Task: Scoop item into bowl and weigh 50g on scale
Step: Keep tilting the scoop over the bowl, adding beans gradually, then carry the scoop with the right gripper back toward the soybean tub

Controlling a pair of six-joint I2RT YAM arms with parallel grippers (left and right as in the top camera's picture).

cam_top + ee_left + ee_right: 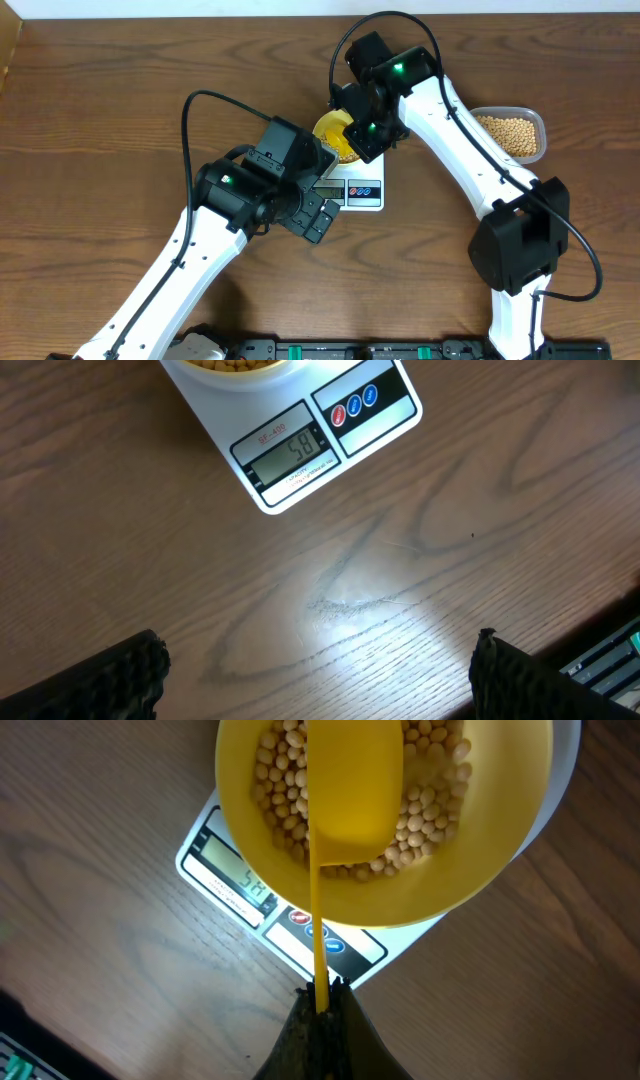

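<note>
The right gripper [322, 995] is clamping the thin handle of the yellow scoop [355, 780], holding its cup over the beans [430, 815] in the bowl [490, 870], which is sitting on the scale [300, 470] at the overhead frame's centre. The left gripper [318, 678] is hovering with its fingers spread apart above the desk [450, 560], just below the scale

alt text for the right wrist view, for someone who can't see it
The right gripper holds a yellow scoop by its thin handle, its head over a yellow bowl of tan beans. The bowl sits on a white scale on a wooden table.
</note>
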